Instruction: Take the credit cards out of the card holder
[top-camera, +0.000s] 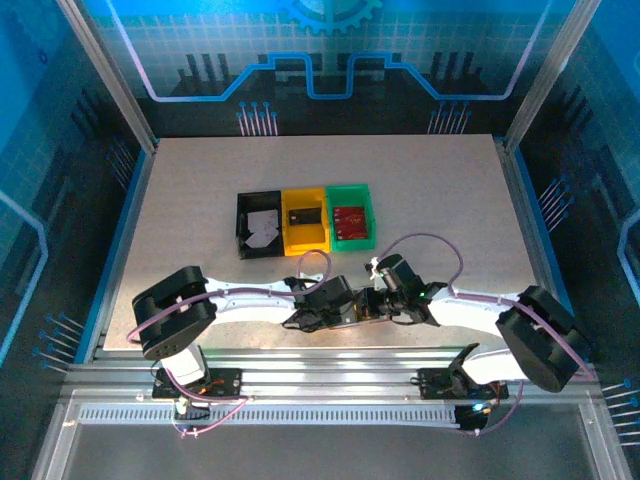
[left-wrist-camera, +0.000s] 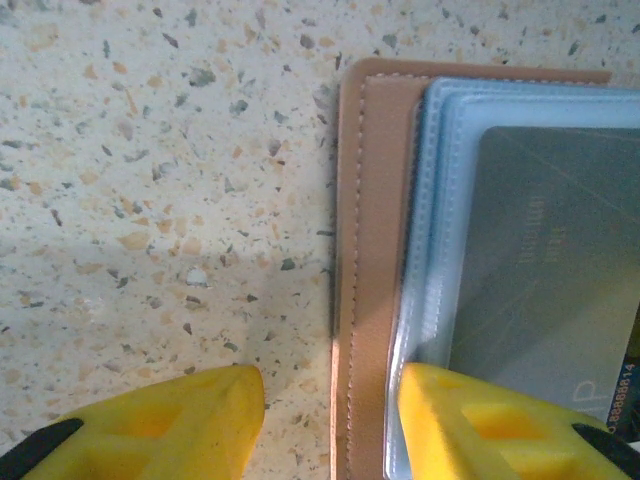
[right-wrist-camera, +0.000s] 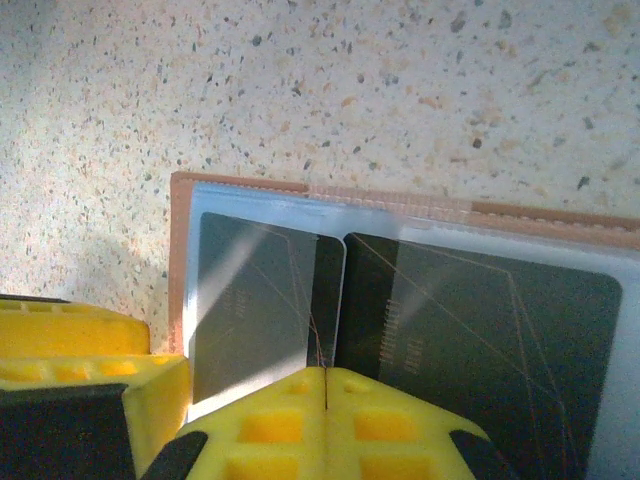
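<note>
Three trays are standing side by side at the middle of the table — left tray, middle tray, right tray — with some pale, paper-like pieces lying in the left one. Before them, near the table's front edge, the card holder is lying open and flat, with two credit cards sitting side by side inside it. The left claw is straddling one edge of the holder, one finger over the table and one over the holder. The right claw is closing where the two cards are meeting.
</note>
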